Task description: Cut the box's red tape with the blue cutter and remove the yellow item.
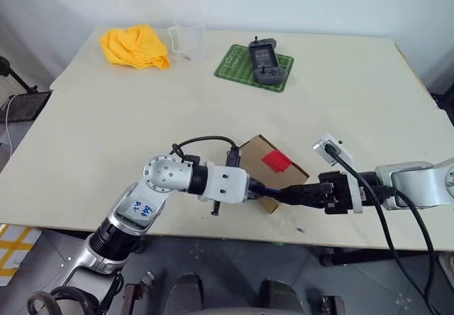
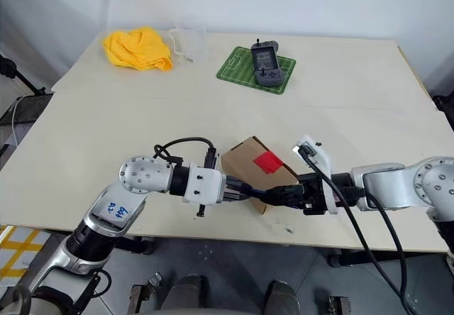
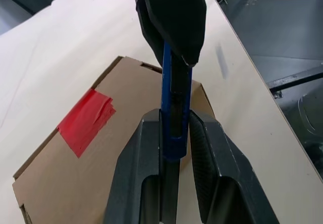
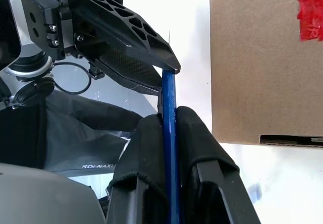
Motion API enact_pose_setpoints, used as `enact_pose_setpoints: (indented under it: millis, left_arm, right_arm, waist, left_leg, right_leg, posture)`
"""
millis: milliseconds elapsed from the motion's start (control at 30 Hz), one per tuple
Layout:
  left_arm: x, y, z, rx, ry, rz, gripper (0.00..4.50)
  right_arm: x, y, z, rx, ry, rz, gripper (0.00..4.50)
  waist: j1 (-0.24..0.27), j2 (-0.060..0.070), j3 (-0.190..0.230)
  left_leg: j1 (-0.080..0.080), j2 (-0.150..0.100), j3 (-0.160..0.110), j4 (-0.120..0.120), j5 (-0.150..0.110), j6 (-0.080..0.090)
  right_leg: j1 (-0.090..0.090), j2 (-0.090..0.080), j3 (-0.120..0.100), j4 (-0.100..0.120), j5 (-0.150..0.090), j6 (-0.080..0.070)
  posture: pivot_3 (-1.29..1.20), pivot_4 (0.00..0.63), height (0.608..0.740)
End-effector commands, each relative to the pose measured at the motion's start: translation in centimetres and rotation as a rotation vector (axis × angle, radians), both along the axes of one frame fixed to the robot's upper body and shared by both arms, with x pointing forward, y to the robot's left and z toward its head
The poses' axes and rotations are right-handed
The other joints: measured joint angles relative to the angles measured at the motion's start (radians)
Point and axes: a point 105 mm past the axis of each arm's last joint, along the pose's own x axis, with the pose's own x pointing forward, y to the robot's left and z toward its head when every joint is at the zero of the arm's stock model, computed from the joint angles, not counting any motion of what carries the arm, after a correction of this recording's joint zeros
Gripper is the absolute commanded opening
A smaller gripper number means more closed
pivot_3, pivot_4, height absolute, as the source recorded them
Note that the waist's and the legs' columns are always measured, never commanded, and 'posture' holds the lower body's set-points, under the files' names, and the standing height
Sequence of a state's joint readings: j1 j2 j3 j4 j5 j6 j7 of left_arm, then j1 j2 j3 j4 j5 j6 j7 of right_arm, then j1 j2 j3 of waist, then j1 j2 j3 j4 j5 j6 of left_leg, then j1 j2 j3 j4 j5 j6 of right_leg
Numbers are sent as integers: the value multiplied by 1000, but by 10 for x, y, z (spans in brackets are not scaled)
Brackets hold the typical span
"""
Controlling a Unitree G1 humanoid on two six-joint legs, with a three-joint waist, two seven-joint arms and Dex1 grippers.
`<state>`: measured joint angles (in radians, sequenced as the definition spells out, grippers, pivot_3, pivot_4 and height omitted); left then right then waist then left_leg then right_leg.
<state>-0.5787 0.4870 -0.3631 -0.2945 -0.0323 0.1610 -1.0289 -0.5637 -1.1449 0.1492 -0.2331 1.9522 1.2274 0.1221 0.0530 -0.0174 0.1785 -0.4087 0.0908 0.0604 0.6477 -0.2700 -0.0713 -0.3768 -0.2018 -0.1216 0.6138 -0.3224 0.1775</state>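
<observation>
Brown box (image 1: 273, 171): near the table's front edge, red tape (image 1: 277, 161) on top, just behind both grippers.
Blue cutter (image 3: 175, 103): level, spanning between the grippers.
Left gripper (image 3: 174, 133): clamped on one end.
Right gripper (image 4: 169, 125): closed around the other end.

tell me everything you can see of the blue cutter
The blue cutter is a slim, glossy blue stick, plastic by its look. Both grippers are shut on it: the left gripper at one end, the right gripper at the other. It spans between them at the table's near edge, beside and above the box.
</observation>
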Motion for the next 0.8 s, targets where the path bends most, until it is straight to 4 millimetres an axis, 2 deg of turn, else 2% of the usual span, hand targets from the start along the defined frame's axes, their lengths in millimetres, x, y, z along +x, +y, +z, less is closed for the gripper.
enact_pose_setpoints:
  millis: [33, 233, 300, 367, 500, 567, 667, 800]
  left_arm:
    - [-4, -6, 18, -58, -75, -27, 429]
    - [-2, -3, 19, -62, -56, -21, 429]
    - [-4, 3, 20, -91, 10, -24, 1133]
    - [-5, 15, 24, -136, 73, -20, 1652]
    - [2, 51, 35, -257, 224, 53, 2870]
    - [8, 68, 38, -311, 307, 100, 2914]
    - [14, 89, 32, -315, 406, 170, 2914]
    - [29, 100, 31, -433, 494, 250, 2914]
  right_arm:
    - [-9, 2, 8, 26, -14, 45, 79]
    - [-7, 1, 12, 41, -34, 30, 79]
    - [-7, 0, 18, 55, -53, 35, 79]
    - [-10, -4, 23, 56, -67, 38, 79]
    - [-15, -17, 35, 59, -102, 21, 79]
    - [-18, -25, 42, 55, -114, 8, 79]
    - [-18, -40, 55, 50, -188, -67, 79]
    - [-21, -68, 69, 4, -309, -253, 79]
  waist:
    - [0, 0, 0]
    - [0, 0, 0]
    - [0, 0, 0]
    - [0, 0, 0]
    - [-3, 0, 0]
    - [-3, 0, 0]
    - [-3, 0, 0]
    - [10, -1, 1]
  left_leg:
    - [0, 0, 0, 0, 0, 0]
    - [0, 0, 0, 0, 0, 0]
    - [0, 0, 0, 0, 0, 0]
    - [0, 0, 0, 0, 0, 0]
    - [0, 0, 0, -1, 0, 0]
    - [0, 0, 0, -1, 0, 0]
    - [0, 0, 0, 0, 0, 0]
    - [0, 0, 0, 0, 0, 1]
  right_leg:
    - [0, 0, 0, 0, 0, 0]
    - [0, 0, 0, 0, 0, 0]
    - [0, 0, 0, 0, 0, 0]
    - [0, 0, 0, 0, 0, 0]
    - [0, 0, 0, 0, 0, 0]
    - [0, 0, 0, 0, 0, 0]
    - [0, 0, 0, 1, 0, 0]
    - [0, 0, 0, 0, 0, 0]
  posture:
    - [0, 150, 740]
    - [0, 150, 740]
    - [0, 150, 740]
    - [0, 150, 740]
    - [0, 150, 740]
    - [0, 150, 740]
    - [0, 150, 740]
    - [0, 150, 740]
